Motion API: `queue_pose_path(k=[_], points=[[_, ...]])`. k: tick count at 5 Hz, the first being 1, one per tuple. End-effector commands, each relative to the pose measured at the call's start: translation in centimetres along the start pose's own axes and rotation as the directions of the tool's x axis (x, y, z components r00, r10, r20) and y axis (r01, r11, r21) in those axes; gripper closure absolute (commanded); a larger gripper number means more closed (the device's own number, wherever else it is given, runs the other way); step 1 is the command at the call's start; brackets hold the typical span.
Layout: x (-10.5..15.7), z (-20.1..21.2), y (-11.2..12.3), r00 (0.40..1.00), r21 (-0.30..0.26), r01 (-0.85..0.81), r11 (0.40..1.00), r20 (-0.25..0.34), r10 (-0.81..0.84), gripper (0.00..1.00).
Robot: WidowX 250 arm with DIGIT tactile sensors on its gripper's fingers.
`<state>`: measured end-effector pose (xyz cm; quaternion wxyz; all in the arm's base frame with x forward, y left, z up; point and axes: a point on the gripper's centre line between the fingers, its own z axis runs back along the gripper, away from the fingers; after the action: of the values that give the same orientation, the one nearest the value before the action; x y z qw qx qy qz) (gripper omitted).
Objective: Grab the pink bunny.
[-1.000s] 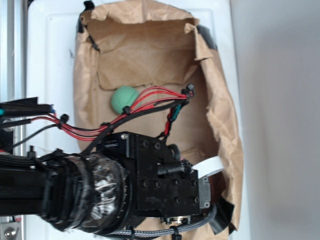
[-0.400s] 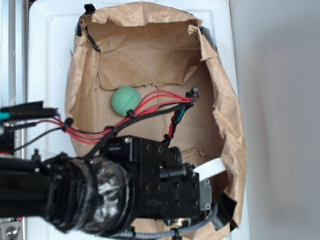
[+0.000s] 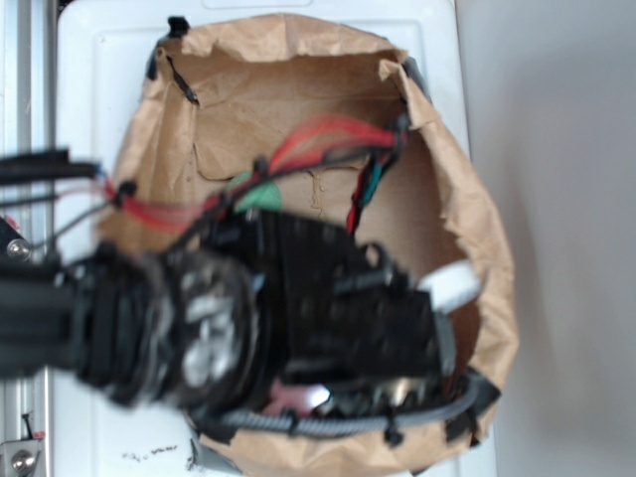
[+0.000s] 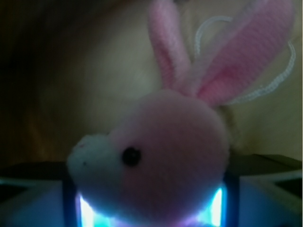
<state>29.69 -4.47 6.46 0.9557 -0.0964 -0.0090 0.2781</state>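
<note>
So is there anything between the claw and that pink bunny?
Nothing shows between them. In the wrist view the pink bunny fills the frame, sitting right between the claw's lit pads. The exterior view is too blurred to add anything.

The pink bunny (image 4: 165, 156) fills the wrist view, head sideways, ears up, sitting right between the claw's fingers.

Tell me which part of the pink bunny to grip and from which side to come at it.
Grip the round head of the pink bunny, one finger on each flank, coming straight on as the wrist view faces it. The head is the widest, firmest-looking mass and already sits between the two finger pads, lit at the frame's bottom. The ears stand up, thin and floppy, a poorer hold. Whether the gripper has closed cannot be told.
</note>
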Motion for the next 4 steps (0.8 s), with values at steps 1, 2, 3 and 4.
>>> queue_pose_path(k=[1, 2, 3, 4], points=[[2.5, 4.5, 0.9, 0.988, -0.029, 0.069, 0.997, 0.142, -0.065, 1.00], [1.5, 6.3, 1.0, 0.941, 0.022, 0.256, 0.966, 0.221, -0.254, 1.00], [1.1, 8.5, 1.0, 0.896, 0.090, 0.339, 0.937, 0.273, -0.350, 1.00], [1.2, 10.8, 1.2, 0.877, 0.116, 0.357, 0.927, 0.301, -0.376, 1.00]])
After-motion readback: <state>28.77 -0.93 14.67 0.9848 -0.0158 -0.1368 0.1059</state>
